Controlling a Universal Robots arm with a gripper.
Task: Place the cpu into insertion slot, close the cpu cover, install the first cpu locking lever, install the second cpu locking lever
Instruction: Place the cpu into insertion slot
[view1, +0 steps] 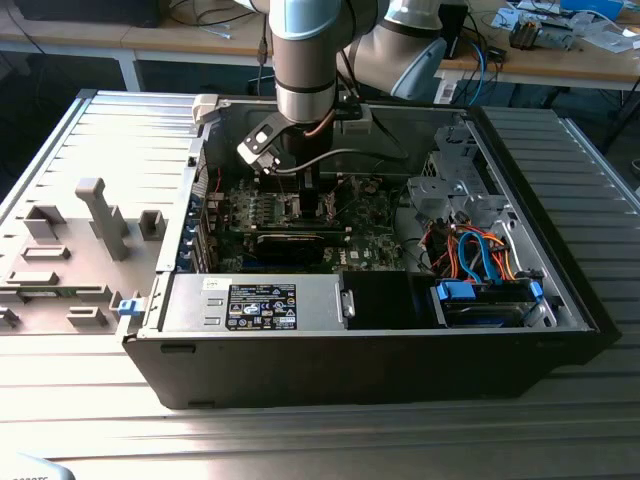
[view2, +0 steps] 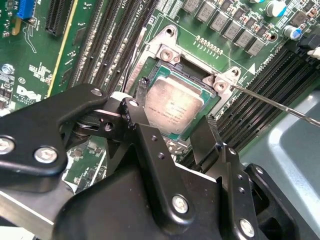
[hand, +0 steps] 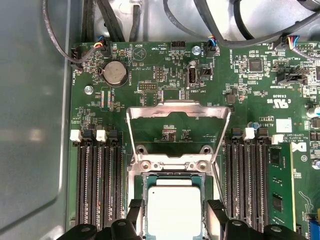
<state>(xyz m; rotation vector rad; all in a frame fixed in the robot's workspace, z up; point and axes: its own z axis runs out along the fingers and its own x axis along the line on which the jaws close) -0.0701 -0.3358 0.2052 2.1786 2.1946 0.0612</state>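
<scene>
So the arm is reaching down into the open computer case. The gripper is right over the insertion slot, with a jaw on each side of the cpu. Honestly can't tell if they're pinching it or clear of it. The chip looks flat in the slot, silver top up. The cpu cover is flipped up open on the side of the socket away from the gripper. A thin wire locking lever sticks out loose from one corner. My worry is that if the chip isn't dead square in there, any sideways tug from the jaws could skew it and mash the socket pins. Case-wise, the motherboard lies on its floor and the power-supply box runs along the near wall. Orange and blue cables are tangled toward the exterior view's right. Of the memory slots, one holds a green module and the rest look empty.
</scene>
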